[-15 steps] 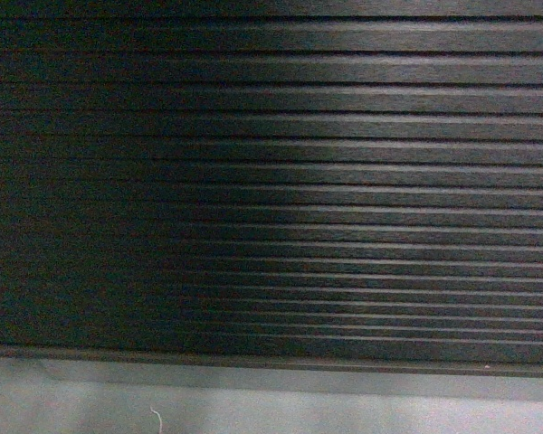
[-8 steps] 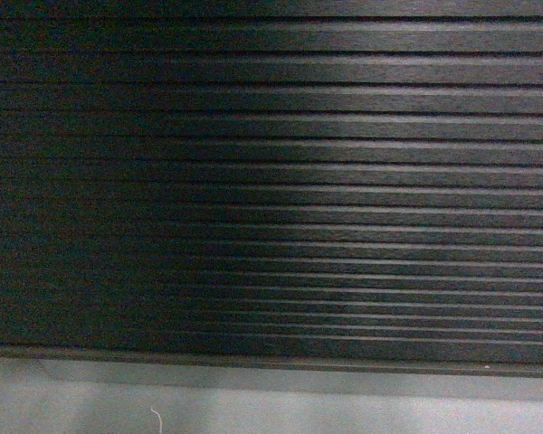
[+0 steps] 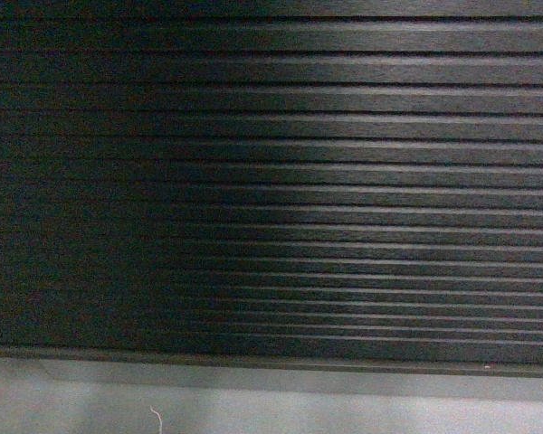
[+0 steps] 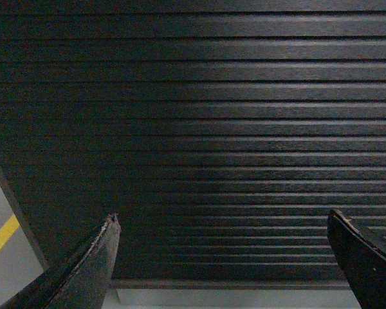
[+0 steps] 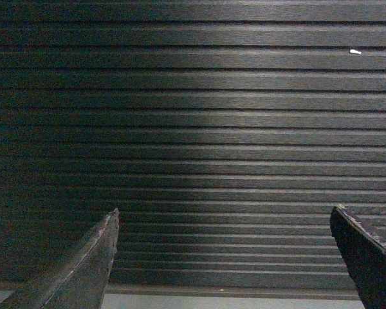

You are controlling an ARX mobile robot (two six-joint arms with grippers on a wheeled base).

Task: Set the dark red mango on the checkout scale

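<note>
Both the left tool (image 4: 222, 225) and the right tool (image 5: 224, 219) hang spread wide and empty, facing the ribbed dark front of the checkout bench (image 3: 344, 181) above grey floor (image 3: 271, 407); no mango or scale shows.

The left wrist-mounted view is filled by the ribbed front panel of the checkout (image 4: 199, 129), dark brown-black with horizontal ridges running across the full width. The left gripper (image 4: 225, 222) is seen with its two dark fingers (image 4: 93, 264) set wide apart at the lower corners, nothing held between them. Grey floor (image 4: 13, 257) is visible at the lower left, marked by a yellow line (image 4: 0, 239). A pale strip of floor is seen beneath the panel's base.
</note>
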